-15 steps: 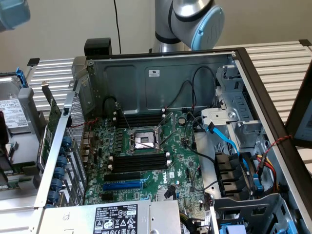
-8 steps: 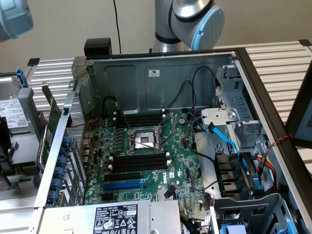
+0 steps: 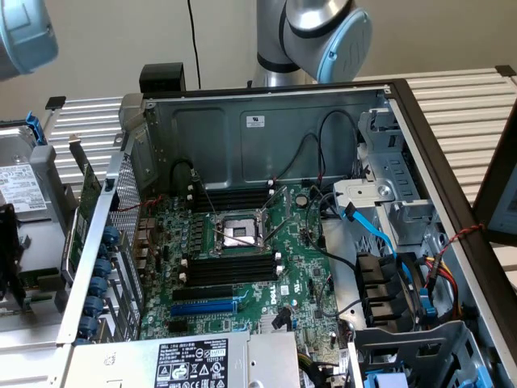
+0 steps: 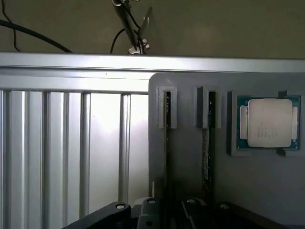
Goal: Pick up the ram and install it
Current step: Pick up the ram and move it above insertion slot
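Ram (image 4: 207,152), thin dark-green stick, stands edge-on in grey slotted holder (image 4: 186,157) just ahead of the jaws, beside a second stick. Gripper (image 4: 171,212) hovers near; jaw state cannot be told. Pick-up stage; grasping likely requires square alignment over the stick.

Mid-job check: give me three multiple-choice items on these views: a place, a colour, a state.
1. The processor sits: A in the motherboard socket; B in the grey holder; C on the slatted table.
2. The long slot nearest the power supply is: A white; B red; C blue.
3. The ram: A stands on edge in the holder; B lies flat; C is seated on the motherboard.
B: it lies in a holder recess. C: that slot is blue. A: it stands in its groove.
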Robot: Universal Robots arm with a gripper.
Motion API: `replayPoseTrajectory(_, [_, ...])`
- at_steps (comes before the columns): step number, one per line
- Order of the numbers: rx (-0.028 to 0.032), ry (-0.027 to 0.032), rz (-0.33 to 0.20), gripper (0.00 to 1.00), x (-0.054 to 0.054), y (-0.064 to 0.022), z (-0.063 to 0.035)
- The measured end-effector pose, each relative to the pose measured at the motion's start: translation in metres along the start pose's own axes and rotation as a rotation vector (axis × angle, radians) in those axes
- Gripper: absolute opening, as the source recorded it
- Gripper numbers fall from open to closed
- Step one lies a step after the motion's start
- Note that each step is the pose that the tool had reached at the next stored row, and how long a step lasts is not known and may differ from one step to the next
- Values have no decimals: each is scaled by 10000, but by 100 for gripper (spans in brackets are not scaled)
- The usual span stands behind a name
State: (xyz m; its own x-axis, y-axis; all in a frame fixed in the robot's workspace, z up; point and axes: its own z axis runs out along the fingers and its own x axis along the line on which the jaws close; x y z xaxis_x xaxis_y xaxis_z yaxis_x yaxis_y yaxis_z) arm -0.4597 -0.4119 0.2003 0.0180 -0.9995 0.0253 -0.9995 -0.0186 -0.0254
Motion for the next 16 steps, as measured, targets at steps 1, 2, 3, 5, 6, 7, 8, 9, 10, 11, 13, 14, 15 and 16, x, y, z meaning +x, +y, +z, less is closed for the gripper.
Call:
replayPoseTrajectory(1, [-1, 0, 17, 16, 1, 0, 0])
replayPoseTrajectory(2, [-1, -2, 42, 16, 2, 0, -3])
replayPoseTrajectory(3, [1, -2, 79, 12, 6, -1, -25])
replayPoseTrajectory(5, [-5, 1, 154, 12, 13, -3, -114])
replayPoseTrajectory(6, [-9, 5, 191, 12, 17, -4, -159])
replayPoseTrajectory(7, [-10, 4, 225, 12, 20, -5, -204])
replayPoseTrajectory(8, [-12, 5, 258, 12, 23, -6, -249])
replayPoseTrajectory(9, [-16, 6, 287, 12, 27, -8, -293])
replayPoseTrajectory(10, [-19, 6, 317, 12, 30, -9, -341])
replayPoseTrajectory(11, [-25, 7, 342, 12, 35, -11, -387])
replayPoseTrajectory(13, [-37, 8, 372, 12, 42, -17, -476])
replayPoseTrajectory(14, [-41, 7, 379, 12, 46, -22, -521])
replayPoseTrajectory(15, [-46, 8, 382, 12, 49, -31, -567])
replayPoseTrajectory(16, [-47, 7, 384, 12, 52, -41, -611])
